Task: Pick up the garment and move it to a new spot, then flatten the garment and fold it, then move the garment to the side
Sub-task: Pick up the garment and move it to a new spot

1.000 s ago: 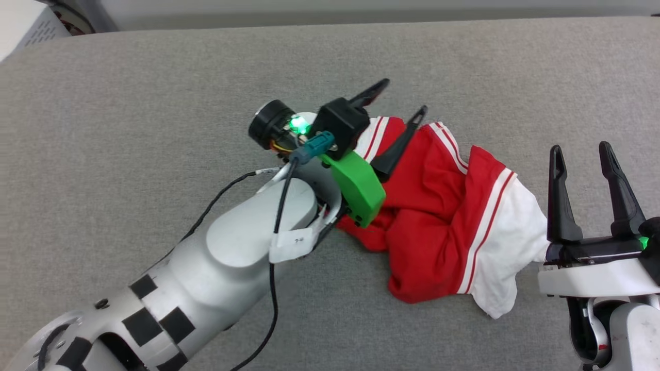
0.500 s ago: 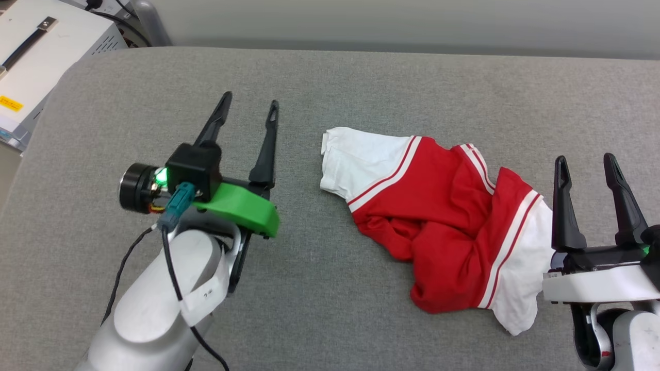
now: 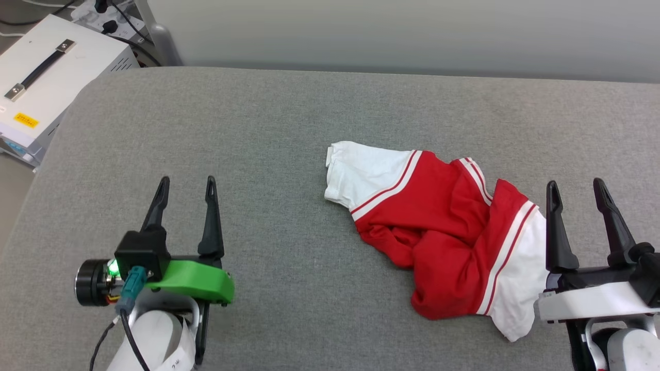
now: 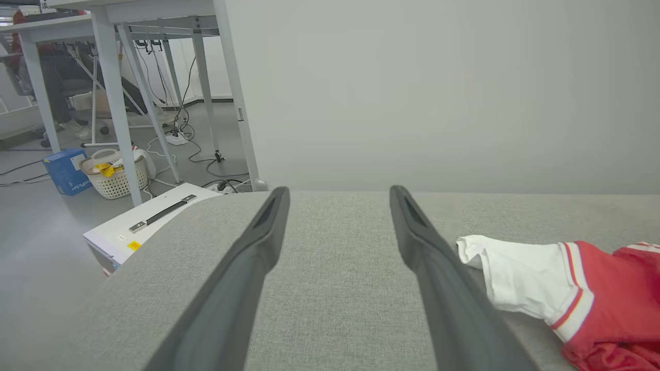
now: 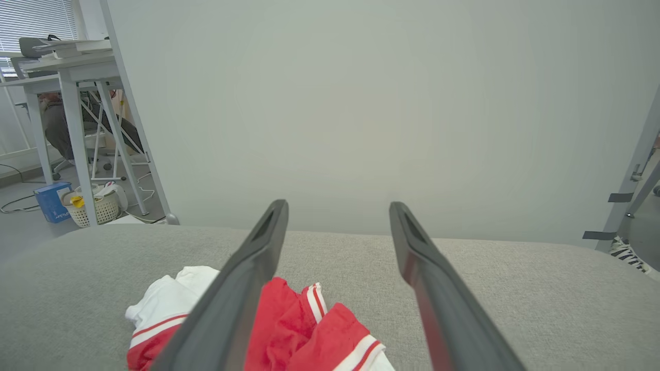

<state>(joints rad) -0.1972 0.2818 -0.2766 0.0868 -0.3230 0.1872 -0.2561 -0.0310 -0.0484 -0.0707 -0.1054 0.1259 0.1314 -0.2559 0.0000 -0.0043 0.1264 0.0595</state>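
Observation:
The garment (image 3: 443,232) lies crumpled on the grey padded table (image 3: 289,144), right of centre, red with white sleeves and striped trim; its print is hidden. My left gripper (image 3: 187,184) stands open at the lower left, well apart from the cloth. At the lower right my right gripper (image 3: 576,186) is open too, its base just beside the garment's white sleeve. The left wrist view has the garment (image 4: 546,288) at its right edge, beyond my open left gripper (image 4: 337,191). In the right wrist view the garment (image 5: 304,330) lies low and left of my open right gripper (image 5: 337,206).
A white equipment case (image 3: 46,87) with a black handle stands off the table's far left corner, with cables behind it. A pale wall (image 3: 392,31) runs along the far edge. Desks, a basket (image 4: 111,175) and a blue box (image 4: 64,170) stand on the floor to the left.
My left gripper has moved away from the garment and drawn back to the lower left, empty. The garment still lies loose. The head camera has tilted up, showing more of the table's far edge.

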